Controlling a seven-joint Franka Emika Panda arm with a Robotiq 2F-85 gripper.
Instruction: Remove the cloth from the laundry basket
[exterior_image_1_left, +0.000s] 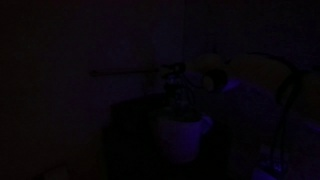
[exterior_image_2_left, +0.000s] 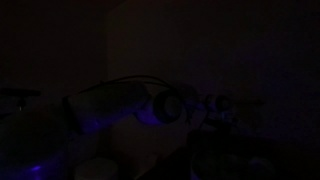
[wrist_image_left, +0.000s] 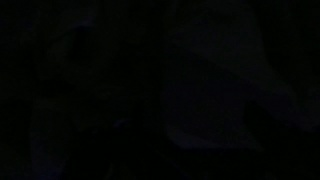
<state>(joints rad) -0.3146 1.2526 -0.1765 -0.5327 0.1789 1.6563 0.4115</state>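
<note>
**DARK SCENE: CONFIRM TARGET BEFORE DESCENT**

You risk a blind grasp. The lighting is so poor that the cloth cannot be made out, and the wrist view is nearly black. If you descend now, you could strike the rim or tip the small pale bucket-shaped laundry basket (exterior_image_1_left: 186, 134), which shows faintly in an exterior view; what carries it is not discernible. The robot arm (exterior_image_2_left: 105, 120) extends from the right, and the gripper (exterior_image_1_left: 180, 98) appears to hang just above the basket. The jaws stand fully apart. You cannot tell whether anything lies between them.
</note>
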